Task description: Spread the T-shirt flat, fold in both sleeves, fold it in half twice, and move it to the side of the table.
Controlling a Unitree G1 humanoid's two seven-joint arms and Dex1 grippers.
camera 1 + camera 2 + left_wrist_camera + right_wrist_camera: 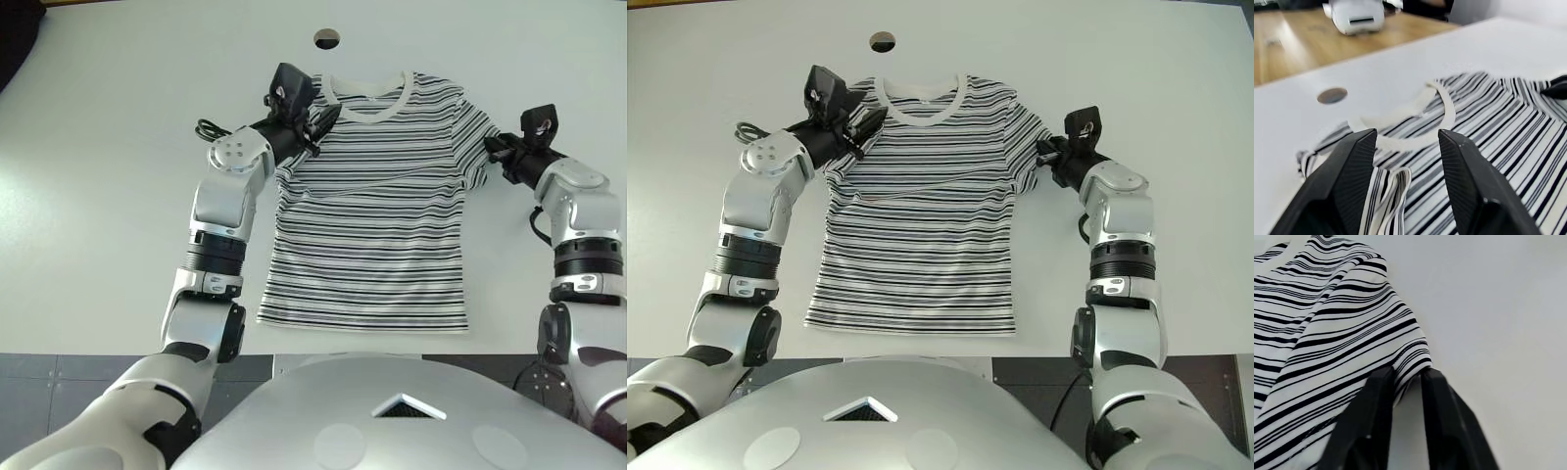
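So, the left gripper (1408, 139) has its two fingers (1352, 171) partly open. It hovers over the robot's-left shoulder of the T-shirt (377, 215), with a folded strip of striped fabric (1393, 193) lying loose between the fingers, not pinched. In the head view that spot is upper middle of the frame, just left of the white collar (367, 101).

The right gripper (1408, 377) is a different story. Its fingers are nearly closed, nipping the hem of the right sleeve (477, 147) over at the right side of the frame.

The T-shirt, with black-and-white stripes, lies mostly flat in the centre of the frame on the white table (98, 215). Its collar points away from the robot and its bottom hem sits close to the near table edge. The right sleeve sticks out sideways, while the left one looks tucked in over the chest. A small round hole (326, 38) in the tabletop sits just above the collar, near the top of the frame.
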